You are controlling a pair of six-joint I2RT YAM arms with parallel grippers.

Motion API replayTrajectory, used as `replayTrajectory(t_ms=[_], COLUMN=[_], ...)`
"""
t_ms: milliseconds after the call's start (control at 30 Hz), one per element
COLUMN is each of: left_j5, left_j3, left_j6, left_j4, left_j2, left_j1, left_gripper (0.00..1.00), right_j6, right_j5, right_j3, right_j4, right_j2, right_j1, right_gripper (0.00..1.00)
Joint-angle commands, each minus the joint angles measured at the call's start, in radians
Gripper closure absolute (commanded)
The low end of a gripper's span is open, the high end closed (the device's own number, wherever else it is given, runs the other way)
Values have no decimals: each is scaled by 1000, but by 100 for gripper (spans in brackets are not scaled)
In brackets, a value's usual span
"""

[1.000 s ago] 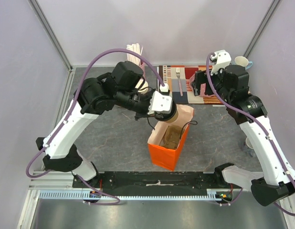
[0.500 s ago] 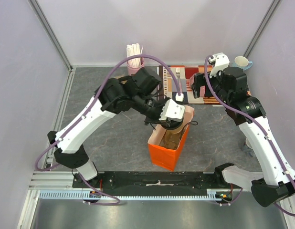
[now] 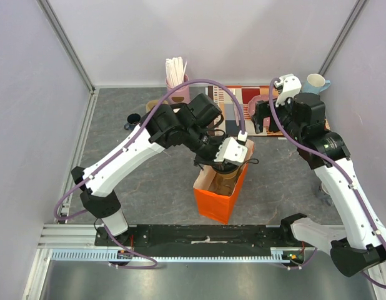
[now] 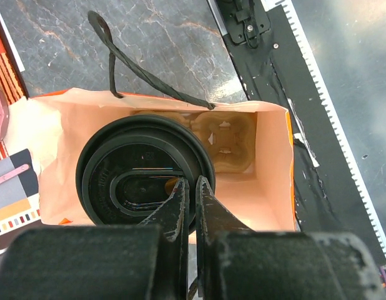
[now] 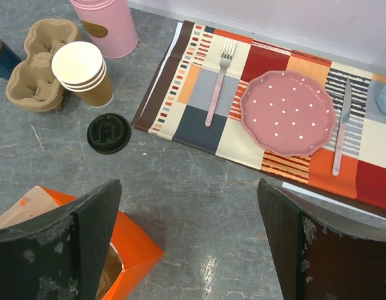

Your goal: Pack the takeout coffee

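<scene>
Left wrist: left fingers (image 4: 178, 209) pinch the black-lidded takeout coffee (image 4: 130, 169) in an orange paper bag (image 4: 271, 169); right fingers (image 5: 93, 231) wide

Robotics lab cell dressed as a café counter, seen from my remote station. Pale plain panel walls (image 3: 212, 37) and bare aluminium frame posts (image 3: 67, 45) box in a grey stone-patterned tabletop (image 3: 155, 187). The white left arm (image 3: 121, 161) and white right arm (image 3: 349, 194) that I drive are bolted to a black base plate (image 3: 180, 236) beside a slotted pale cable duct (image 3: 180, 256). The rest is staged serving ware: a striped patchwork placemat (image 5: 196, 122) with a pink dotted plate (image 5: 288, 112) and pink-handled fork (image 5: 218, 81), a stack of cream-rimmed paper cups (image 5: 80, 65), a moulded pulp cup carrier (image 5: 30, 75) and an orange paper bag (image 5: 140, 250).
</scene>
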Motion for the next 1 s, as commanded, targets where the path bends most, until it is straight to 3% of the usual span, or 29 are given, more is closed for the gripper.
replayTrajectory(t_ms=[0, 133, 300, 967], left_j5=[17, -1, 28, 71], left_j3=[13, 7, -124, -438], left_j6=[50, 27, 62, 420], left_j4=[-172, -145, -141, -99], left_j2=[1, 22, -16, -113], left_j1=[21, 43, 40, -23], left_gripper=[98, 98, 98, 98], right_j6=[-12, -12, -12, -3], right_j5=[-8, -14, -22, -23], right_j3=[-7, -18, -44, -108], right_j4=[18, 16, 16, 24], right_j2=[-15, -24, -52, -144], right_j1=[-4, -4, -4, -4], right_gripper=[2, 2, 2, 2])
